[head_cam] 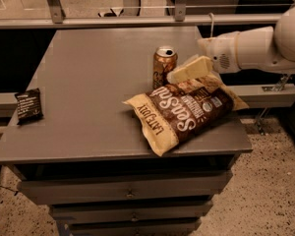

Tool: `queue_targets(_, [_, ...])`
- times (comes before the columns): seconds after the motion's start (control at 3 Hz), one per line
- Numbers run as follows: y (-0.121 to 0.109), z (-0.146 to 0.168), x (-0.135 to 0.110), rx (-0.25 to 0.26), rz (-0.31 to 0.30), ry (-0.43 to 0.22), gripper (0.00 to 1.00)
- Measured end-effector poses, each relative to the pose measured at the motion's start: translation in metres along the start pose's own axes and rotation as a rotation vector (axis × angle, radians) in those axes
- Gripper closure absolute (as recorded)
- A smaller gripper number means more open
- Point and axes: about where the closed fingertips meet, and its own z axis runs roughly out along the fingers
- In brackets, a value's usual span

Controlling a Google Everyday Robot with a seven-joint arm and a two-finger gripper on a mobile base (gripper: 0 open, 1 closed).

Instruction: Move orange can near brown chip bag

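Observation:
The orange can (164, 65) stands upright on the grey table (88, 82), just behind the left end of the brown chip bag (184, 113). The bag lies flat near the table's front right corner, with white lettering and cream ends. My gripper (181, 69) reaches in from the right on a white arm (246, 48). It hangs over the bag's back edge, just right of the can. Its cream fingers (192, 72) are apart and hold nothing. The can stands free of them.
A small flat black packet (28, 104) lies at the table's left edge. A metal rail (137, 21) runs behind the table's far edge. Drawers (128, 193) sit under the tabletop. Speckled floor lies to the right.

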Motion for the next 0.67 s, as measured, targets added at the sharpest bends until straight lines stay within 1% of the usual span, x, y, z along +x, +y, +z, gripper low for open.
queue_targets(0.33, [-0.021,-0.046,0.014,0.075,-0.066,-0.067,0.0])
queue_targets(0.67, [-0.025,-0.06,0.021,0.098,-0.105,-0.066,0.0])
